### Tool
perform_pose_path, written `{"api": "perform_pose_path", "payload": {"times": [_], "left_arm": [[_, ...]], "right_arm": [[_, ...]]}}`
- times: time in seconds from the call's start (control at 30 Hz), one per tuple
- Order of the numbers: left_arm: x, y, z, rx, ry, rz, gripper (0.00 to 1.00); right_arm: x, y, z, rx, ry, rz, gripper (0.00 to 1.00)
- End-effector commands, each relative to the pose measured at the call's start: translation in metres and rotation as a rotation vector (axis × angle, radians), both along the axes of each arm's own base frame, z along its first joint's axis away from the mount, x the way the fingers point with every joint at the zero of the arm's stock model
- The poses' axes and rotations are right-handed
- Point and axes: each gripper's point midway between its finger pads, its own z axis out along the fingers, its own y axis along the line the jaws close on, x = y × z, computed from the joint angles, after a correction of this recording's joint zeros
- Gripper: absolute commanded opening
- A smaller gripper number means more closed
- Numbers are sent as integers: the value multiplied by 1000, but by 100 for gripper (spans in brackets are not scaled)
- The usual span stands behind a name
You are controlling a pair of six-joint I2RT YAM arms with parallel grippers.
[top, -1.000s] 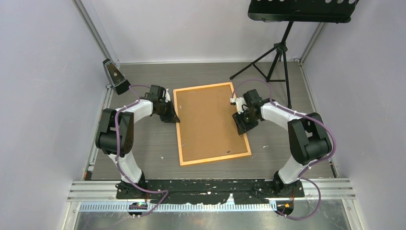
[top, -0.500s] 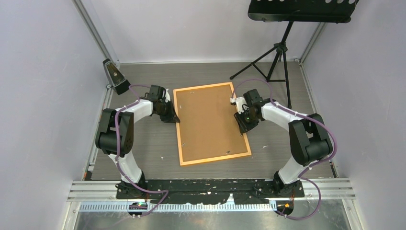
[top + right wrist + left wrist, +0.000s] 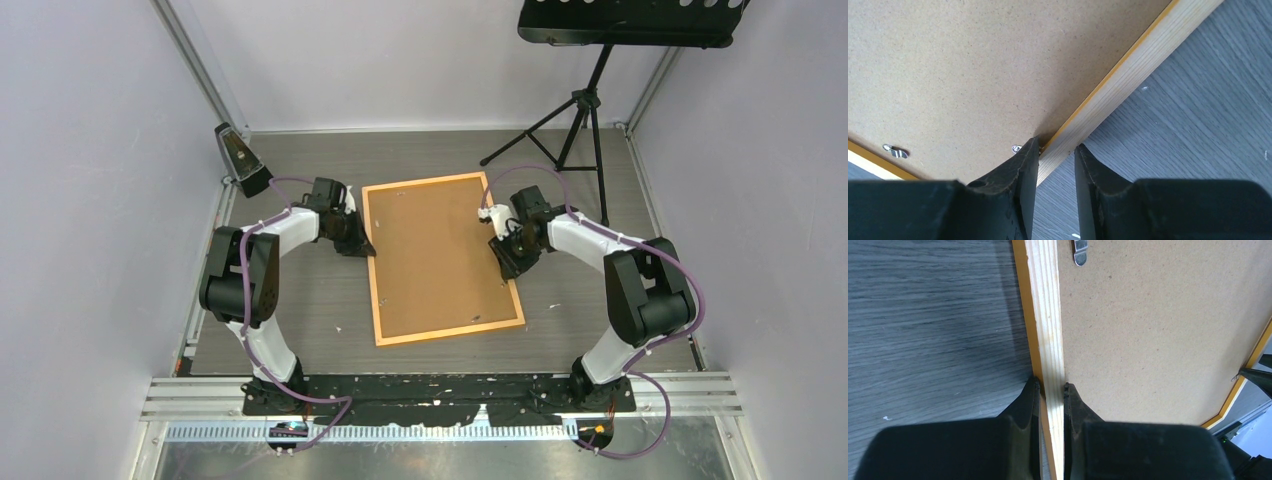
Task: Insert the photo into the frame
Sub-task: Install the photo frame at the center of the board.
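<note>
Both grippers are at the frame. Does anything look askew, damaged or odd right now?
Nothing damaged. The frame lies back up, turned a little askew to the table edges, with the brown backing board filling it. The photo is nowhere in view, so I cannot tell whether it is under the board.

**Top view.** A plain brown backing board [image 3: 438,255] lies flat, its speckled fibre surface facing up. This board serves as the landmark for all positions.
- A grey wood-grain table top [image 3: 300,300] shows on every side of the board.
- A black tripod stand [image 3: 585,110] is planted beyond the board's far right corner. It carries a black perforated tray [image 3: 630,22] high above.
- A black wedge-shaped object [image 3: 241,160] sits tilted, well to the far left of the board.
- A ribbed aluminium rail [image 3: 440,392] runs crosswise, nearer than the board.
- Pale walls [image 3: 90,200] stand left, right and beyond the board.

**Wrist views.** Small metal tabs [image 3: 1080,251] rest on the board close to its edge.
</note>
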Motion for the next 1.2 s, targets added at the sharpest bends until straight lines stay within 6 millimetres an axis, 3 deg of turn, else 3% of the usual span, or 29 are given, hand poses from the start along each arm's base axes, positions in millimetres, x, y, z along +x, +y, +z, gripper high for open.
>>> {"api": "perform_pose_path", "payload": {"times": [0.0,0.2,0.37,0.57,0.73,1.0,1.17], "left_arm": [[-7,2,5,-9,-4,-31,0],[-6,2,6,-4,-9,-31,0],[-6,2,7,-5,-13,-33,0],[-3,3,15,-3,-42,-41,0],[-1,3,22,2,-71,-50,0],[2,-2,30,6,-103,-87,0],[1,-12,31,4,-109,-131,0]], "right_arm": [[-4,0,18,4,-45,159,36],[-7,-3,14,-15,-37,232,45],[-2,-2,15,11,-26,194,50],[25,-3,32,92,-27,-14,58],[50,-2,42,164,-26,-142,58],[71,20,31,261,54,-214,60],[82,22,18,255,63,-255,60]]}}
